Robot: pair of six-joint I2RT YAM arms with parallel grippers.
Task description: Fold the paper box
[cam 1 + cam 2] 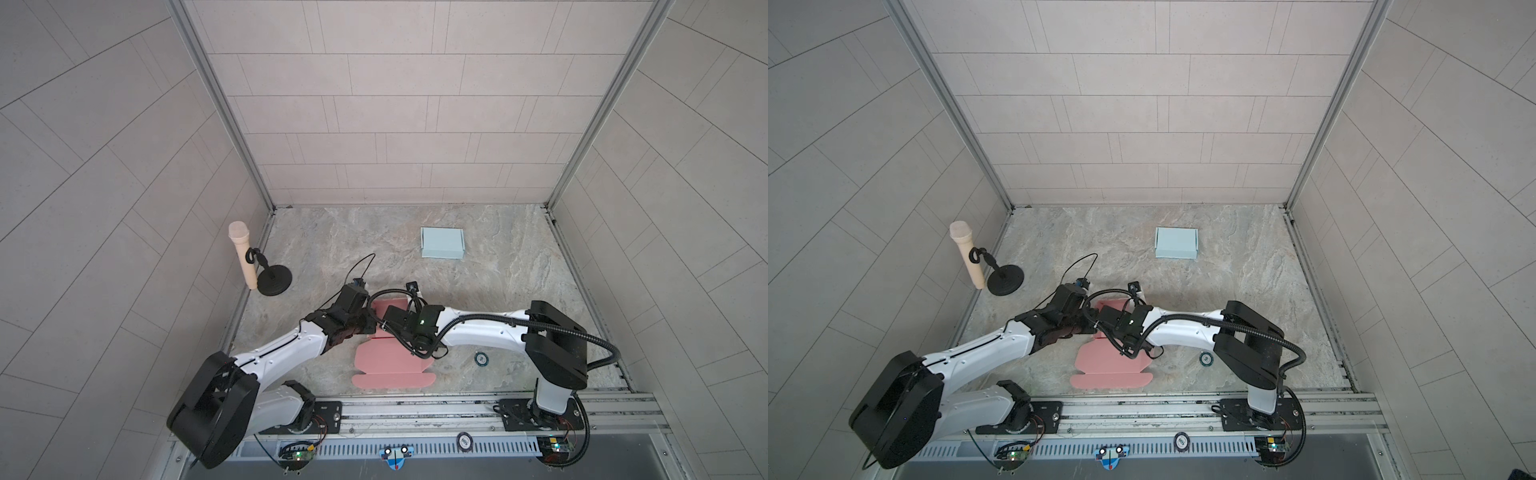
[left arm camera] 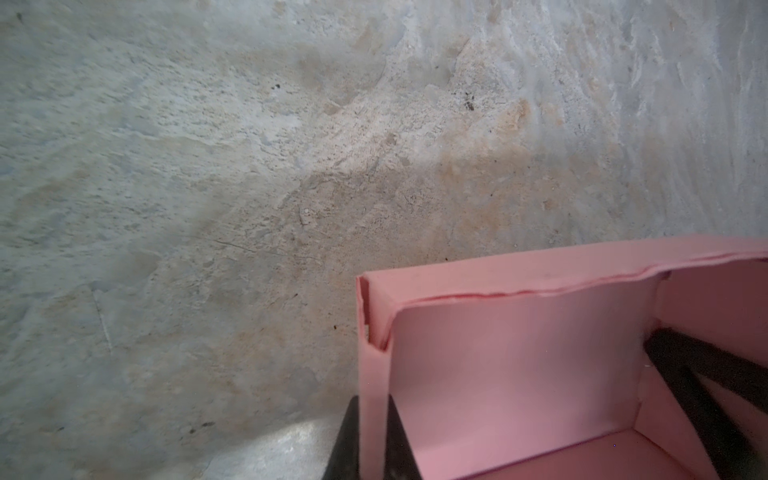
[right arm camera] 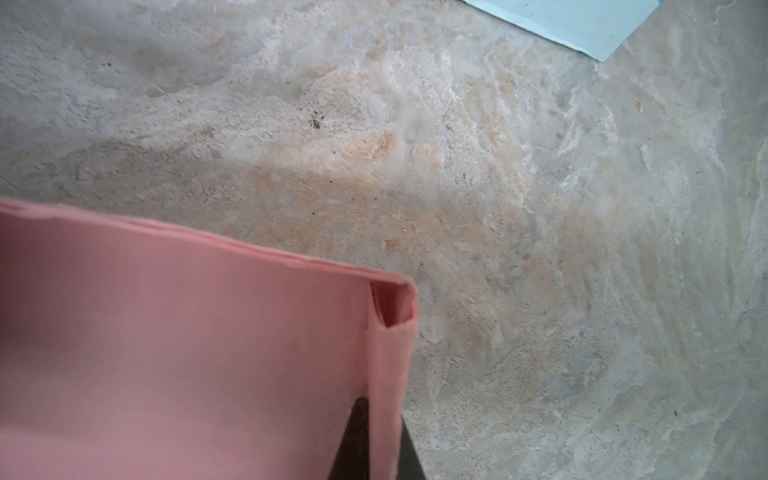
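The pink box [image 1: 386, 361] sits at the middle of the bench [image 1: 498, 291], towards its near edge, where the two arms meet over it. Its near half lies flat on the surface in both top views, with rounded flaps spread towards the rail. Its far half is raised into a tray with standing walls, largely covered by the wrists. The left claw [image 2: 372, 440] is clamped on one side wall of that tray, with one dark finger [image 2: 345, 444] outside the wall and the other inside, the doubled pink card pinched between them. The right claw [image 3: 384, 440] is clamped likewise on the opposite side wall, close to a folded corner, with a finger [image 3: 353, 440] inside the tray and its mate outside. In the left wrist view the far wall stands upright, its top edge a little wavy, and dark shapes show against the opposite wall. A blue box [image 1: 441, 243], already folded, lies well apart near the back of the bench, and its corner shows in the right wrist view. A mic [image 1: 243, 253] on a round stand is at the bench's left edge.
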